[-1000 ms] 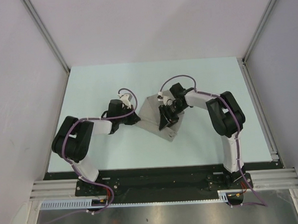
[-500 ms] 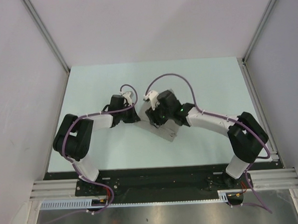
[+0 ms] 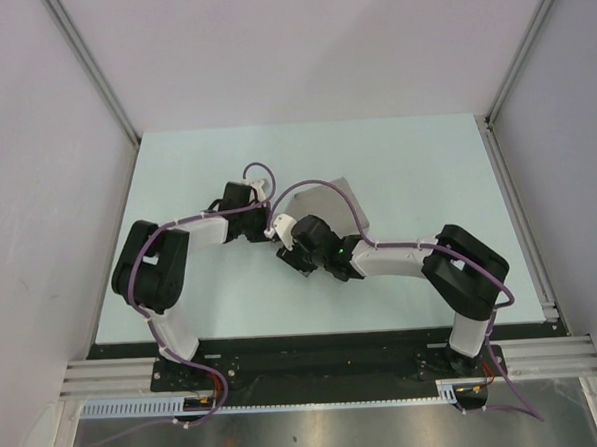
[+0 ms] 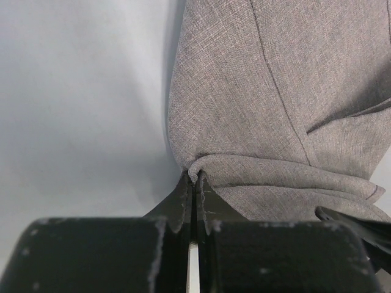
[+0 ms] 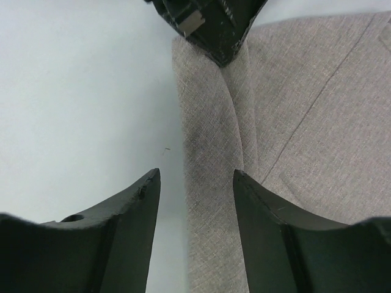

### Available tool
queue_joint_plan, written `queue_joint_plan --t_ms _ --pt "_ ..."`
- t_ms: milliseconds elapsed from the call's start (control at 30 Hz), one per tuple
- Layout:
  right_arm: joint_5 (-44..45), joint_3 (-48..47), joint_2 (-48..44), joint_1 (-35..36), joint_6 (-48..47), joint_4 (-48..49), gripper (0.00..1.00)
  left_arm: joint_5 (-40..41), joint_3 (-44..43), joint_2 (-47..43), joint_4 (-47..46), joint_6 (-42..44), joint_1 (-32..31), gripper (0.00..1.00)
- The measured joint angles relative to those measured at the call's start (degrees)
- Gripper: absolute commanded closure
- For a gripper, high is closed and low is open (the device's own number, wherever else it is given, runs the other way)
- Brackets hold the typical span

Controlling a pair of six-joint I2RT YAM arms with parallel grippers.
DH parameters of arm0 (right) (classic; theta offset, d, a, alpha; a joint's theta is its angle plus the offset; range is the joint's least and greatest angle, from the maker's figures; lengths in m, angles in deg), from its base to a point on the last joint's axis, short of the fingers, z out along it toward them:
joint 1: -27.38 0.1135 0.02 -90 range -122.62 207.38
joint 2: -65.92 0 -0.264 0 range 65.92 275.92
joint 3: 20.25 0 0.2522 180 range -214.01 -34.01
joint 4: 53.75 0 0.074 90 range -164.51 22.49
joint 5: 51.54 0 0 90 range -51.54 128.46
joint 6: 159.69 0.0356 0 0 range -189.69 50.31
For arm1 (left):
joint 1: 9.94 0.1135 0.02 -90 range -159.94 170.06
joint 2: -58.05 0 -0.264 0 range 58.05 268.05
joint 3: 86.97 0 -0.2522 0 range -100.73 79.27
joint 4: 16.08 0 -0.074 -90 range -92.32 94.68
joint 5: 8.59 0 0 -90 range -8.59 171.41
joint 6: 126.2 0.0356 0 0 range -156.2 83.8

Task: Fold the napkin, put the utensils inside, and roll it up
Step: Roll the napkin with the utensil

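Observation:
The grey-beige napkin (image 4: 275, 91) lies folded on the table, with a rolled fold along its left edge. My left gripper (image 4: 194, 178) is shut on the end of that fold. My right gripper (image 5: 195, 183) is open and faces the left one, its two fingers either side of the same rolled edge without touching it. From above, the napkin (image 3: 327, 194) shows only behind the right arm's cable, with the left gripper (image 3: 267, 231) and right gripper (image 3: 286, 250) close together at its near-left corner. The utensils are hidden.
The pale table (image 3: 202, 289) has a raised rail (image 3: 518, 212) along its right side and grey walls on three sides. The right forearm (image 3: 390, 259) stretches low across the near middle, its purple cable (image 3: 322, 187) arching over the napkin.
My right arm has swung off the top of the napkin, leftward and nearer, to its near-left corner by the left gripper. The left gripper has stayed shut on the napkin and kept its place.

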Motion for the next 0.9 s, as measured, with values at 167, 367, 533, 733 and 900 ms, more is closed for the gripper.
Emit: queue_joint_plan --t_ms 167,367,533,733,900 --pt "1.0 0.0 2.7 -0.4 -0.7 0.0 0.47 -0.7 -0.4 0.3 0.6 -0.1 0.2 1.0" --pt "0.0 -0.3 4.4 -2.4 -0.6 0.0 0.57 -0.9 -0.6 0.3 0.8 -0.1 0.2 1.0" --pt "-3.1 -3.2 6.4 -4.1 -0.2 -2.5 0.72 -1.3 -0.6 0.4 0.7 0.0 0.3 0.85" --pt "-8.4 -6.6 7.5 -6.6 1.1 -7.4 0.88 -1.6 -0.6 -0.4 0.3 -1.6 0.4 0.37" --pt "-19.6 -7.3 7.8 -10.8 3.7 -8.5 0.95 1.6 0.9 -5.3 -0.2 -2.8 1.6 0.28"
